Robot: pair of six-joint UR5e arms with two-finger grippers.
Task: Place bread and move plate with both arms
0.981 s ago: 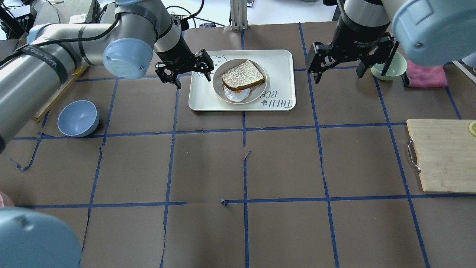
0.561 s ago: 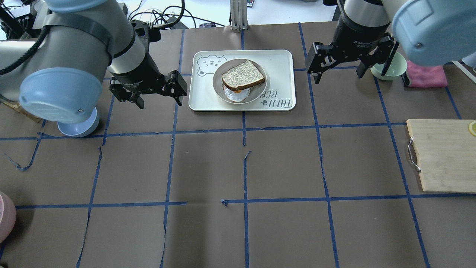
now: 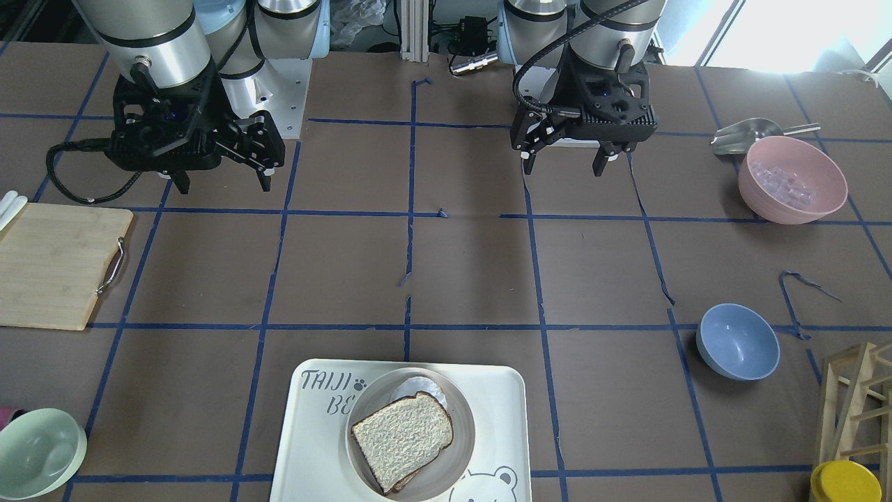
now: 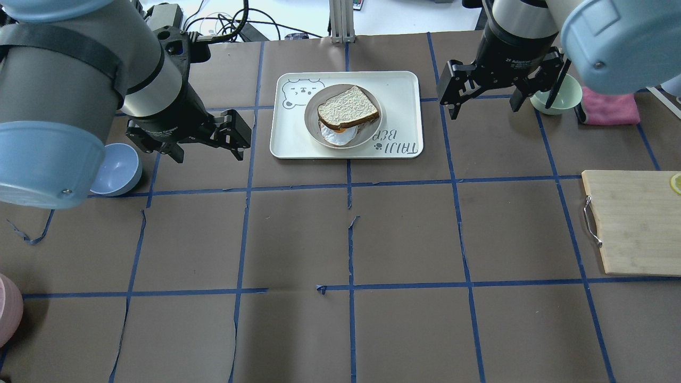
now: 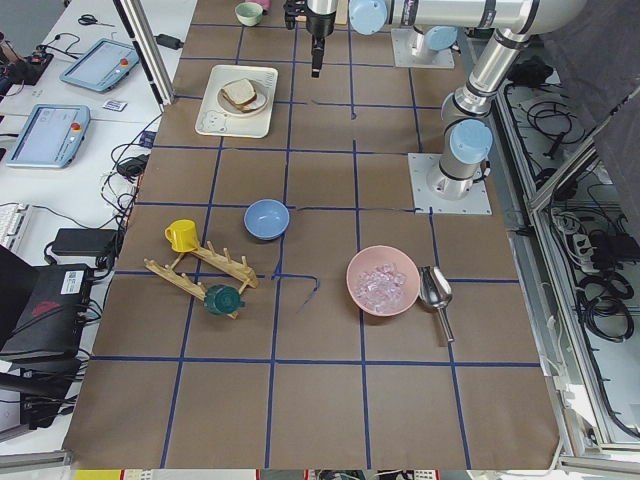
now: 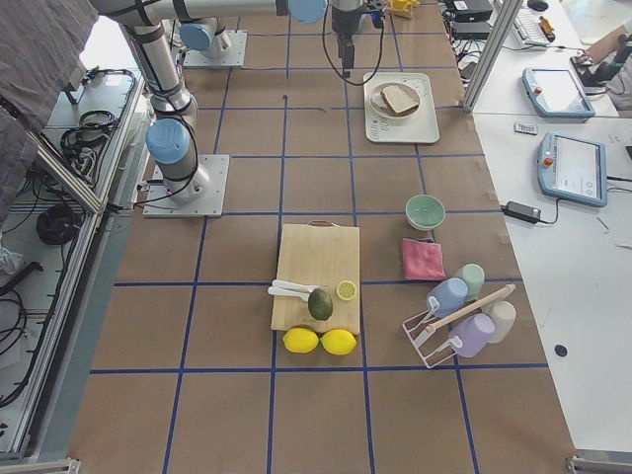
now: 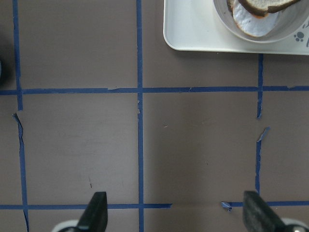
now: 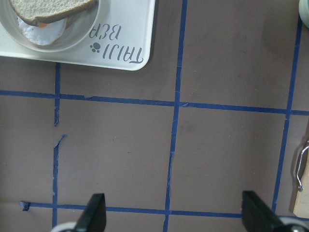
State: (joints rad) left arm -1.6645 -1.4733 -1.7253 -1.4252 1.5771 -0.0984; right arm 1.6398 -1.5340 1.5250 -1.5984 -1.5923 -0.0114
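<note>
The bread [image 4: 348, 106] lies on a white fried egg [image 4: 336, 137] on the round plate [image 4: 374, 125], which sits on the white tray [image 4: 404, 90]. They also show in the front view: bread [image 3: 402, 439], plate [image 3: 465, 432]. My left gripper [image 4: 208, 154] is open and empty, hovering left of the tray over bare table. My right gripper [image 4: 485, 109] is open and empty, hovering right of the tray. The left wrist view shows the open gripper [image 7: 176, 212] with the plate [image 7: 251, 39] at the top right. The right wrist view shows the open gripper [image 8: 174, 212] with the plate [image 8: 82, 42] at the top left.
A blue bowl [image 4: 114, 170] sits beside my left arm. A green bowl [image 4: 558, 101] and a pink cloth [image 4: 612, 106] lie behind my right gripper. A wooden cutting board [image 4: 638, 223] is at the right edge. A pink bowl [image 3: 792, 180] and a wooden rack [image 3: 857, 397] stand on my left side.
My left gripper has moved away from the tray's left edge, leftward and toward the robot, staying open. The right gripper, bread and plate have not moved.
</note>
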